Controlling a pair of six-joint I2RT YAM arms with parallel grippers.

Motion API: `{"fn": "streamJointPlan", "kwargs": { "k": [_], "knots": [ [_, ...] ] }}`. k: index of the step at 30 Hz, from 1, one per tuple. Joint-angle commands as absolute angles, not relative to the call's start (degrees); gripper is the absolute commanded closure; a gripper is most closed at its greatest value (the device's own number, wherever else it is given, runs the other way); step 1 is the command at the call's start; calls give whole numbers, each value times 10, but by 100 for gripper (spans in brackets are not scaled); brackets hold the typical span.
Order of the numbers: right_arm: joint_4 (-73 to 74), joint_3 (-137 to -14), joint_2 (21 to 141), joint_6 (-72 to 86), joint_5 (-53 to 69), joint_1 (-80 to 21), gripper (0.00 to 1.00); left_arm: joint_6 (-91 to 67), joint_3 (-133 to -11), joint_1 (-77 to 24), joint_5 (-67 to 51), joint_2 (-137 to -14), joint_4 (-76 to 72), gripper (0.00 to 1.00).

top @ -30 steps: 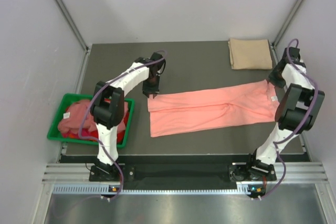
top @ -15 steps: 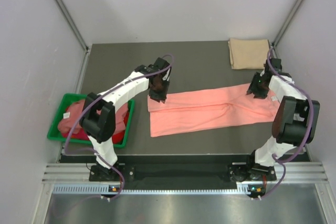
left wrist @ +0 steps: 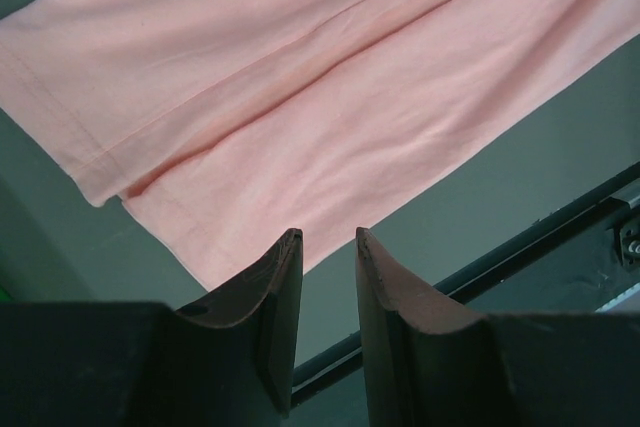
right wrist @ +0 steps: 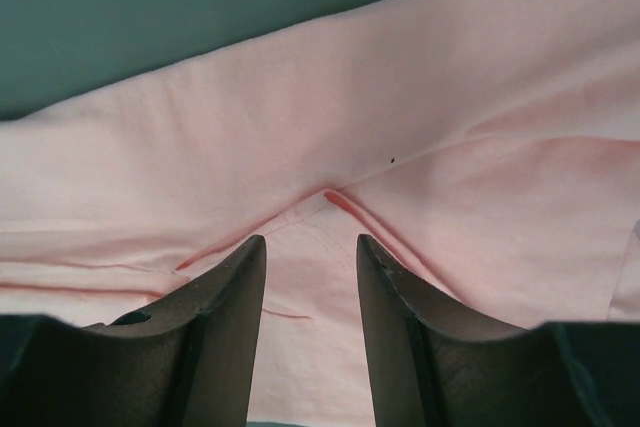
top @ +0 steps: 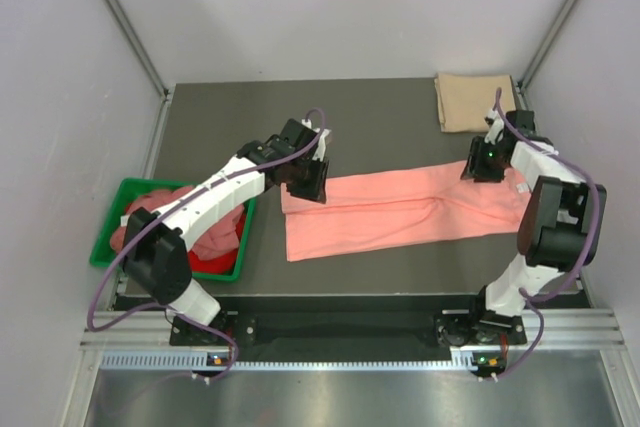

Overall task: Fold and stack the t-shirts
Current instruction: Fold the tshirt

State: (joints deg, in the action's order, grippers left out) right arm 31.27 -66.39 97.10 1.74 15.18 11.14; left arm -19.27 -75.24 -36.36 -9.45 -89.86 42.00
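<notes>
A long salmon-pink t-shirt [top: 400, 209] lies flat across the middle of the dark table [top: 380, 117], folded lengthwise into a strip that runs from left of centre out to the right edge, with its right end a little farther back than its left. The left gripper [top: 308, 182] hangs over the far left corner of the strip. In its wrist camera the two fingers [left wrist: 285, 287] stand a narrow gap apart with nothing between them, and the cloth's hemmed end [left wrist: 300, 77] lies spread beyond the tips. The right gripper [top: 485, 162] sits over the shirt's right part near the far edge. Its fingers [right wrist: 390, 297] are parted as well and grip nothing. Pink cloth [right wrist: 300, 127] shows through the gap, and a crease [right wrist: 330, 197] comes to a point just ahead of the tips. A tan shirt [top: 475, 102] lies folded in the far right corner, well apart from the pink one. At the table's left edge a green bin [top: 145, 184] holds a heap of pink and red shirts [top: 220, 237]. The left arm [top: 215, 197] reaches across the bin's far right corner and hides part of it.
</notes>
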Motion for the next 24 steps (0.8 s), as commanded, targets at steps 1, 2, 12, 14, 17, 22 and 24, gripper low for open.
{"fn": "streamJointPlan", "kwargs": {
  "k": [1, 2, 12, 14, 17, 22, 24],
  "knots": [
    [303, -696, 1004, -28, 170, 107, 58, -182, -756, -362, -98, -890, 395, 67],
    [300, -699, 1008, -30, 175, 100, 58, -182, -758, -362, -98, -891, 396, 67],
    [289, -715, 1035, -50, 139, 80, 58, -178, -759, -362, -90, -904, 401, 67],
    [288, -714, 1039, -54, 130, 76, 58, -178, -759, -362, -88, -903, 402, 67],
    [282, -716, 1039, -55, 121, 73, 58, -178, -761, -362, -89, -905, 402, 67],
    [287, -726, 1051, -57, 134, 72, 59, -178, -759, -362, -86, -904, 403, 67],
    [300, -727, 1051, -52, 130, 70, 62, -178, -759, -362, -84, -904, 403, 67]
  ]
}}
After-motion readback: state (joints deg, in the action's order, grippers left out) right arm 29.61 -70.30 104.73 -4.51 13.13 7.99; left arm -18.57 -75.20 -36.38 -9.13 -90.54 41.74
